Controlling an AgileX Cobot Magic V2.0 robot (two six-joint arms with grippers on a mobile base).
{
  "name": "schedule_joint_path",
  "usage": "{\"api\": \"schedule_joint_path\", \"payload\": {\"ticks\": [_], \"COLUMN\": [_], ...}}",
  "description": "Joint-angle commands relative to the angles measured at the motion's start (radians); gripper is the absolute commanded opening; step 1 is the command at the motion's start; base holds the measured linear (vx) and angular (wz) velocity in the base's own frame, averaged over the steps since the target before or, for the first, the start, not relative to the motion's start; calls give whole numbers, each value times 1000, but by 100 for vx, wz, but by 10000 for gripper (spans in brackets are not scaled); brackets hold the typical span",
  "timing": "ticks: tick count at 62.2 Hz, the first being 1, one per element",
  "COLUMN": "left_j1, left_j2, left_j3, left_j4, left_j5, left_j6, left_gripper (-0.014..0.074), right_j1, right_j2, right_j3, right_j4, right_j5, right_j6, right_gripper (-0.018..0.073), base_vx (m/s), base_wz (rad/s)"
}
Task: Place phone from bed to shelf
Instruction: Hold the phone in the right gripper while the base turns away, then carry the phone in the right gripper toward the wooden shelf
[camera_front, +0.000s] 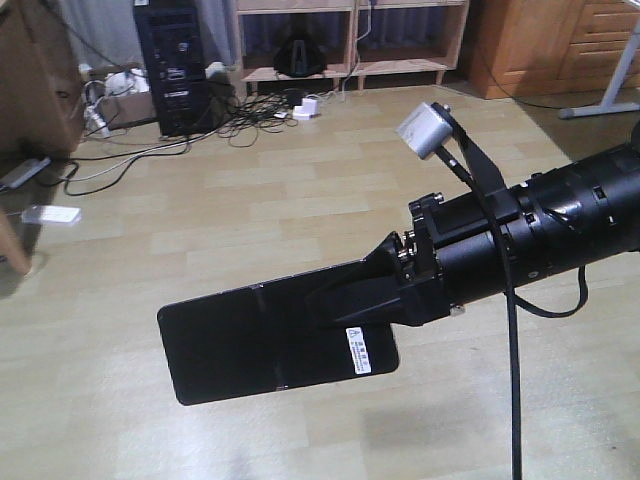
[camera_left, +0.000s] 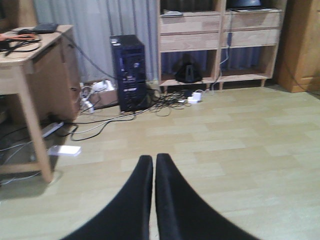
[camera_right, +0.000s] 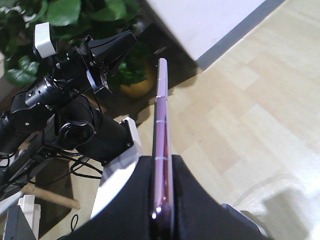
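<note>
The phone lies nearest in the front view, held flat above the wooden floor, its stickered end clamped in the right claw. The shelf stands well apart at the far wall, beside a black computer tower. In the left wrist view the left claw is closed on nothing, fingers almost touching. In the right wrist view the phone shows edge-on, pinkish rim up, pinched between the right claw's fingers.
</note>
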Motion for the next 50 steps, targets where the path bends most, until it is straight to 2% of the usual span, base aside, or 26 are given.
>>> {"api": "schedule_joint_path", "payload": {"ticks": [1, 50], "left_j1": [0, 0], "left_j2": [-8, -8], "left_j3": [7, 7], "left_j4": [-9, -9], "left_j5": [-70, -70], "left_j6": [0, 0], "left_gripper": [1, 1], "right_j1": [1, 1], "right_j2": [-34, -34], "right_j3": [-32, -32], "right_j4": [87, 86], "right_j5": [76, 76], "right_j6": [-5, -6], "right_gripper": [-2, -2], "base_vx": [34, 34], "base_wz": [-25, -21]}}
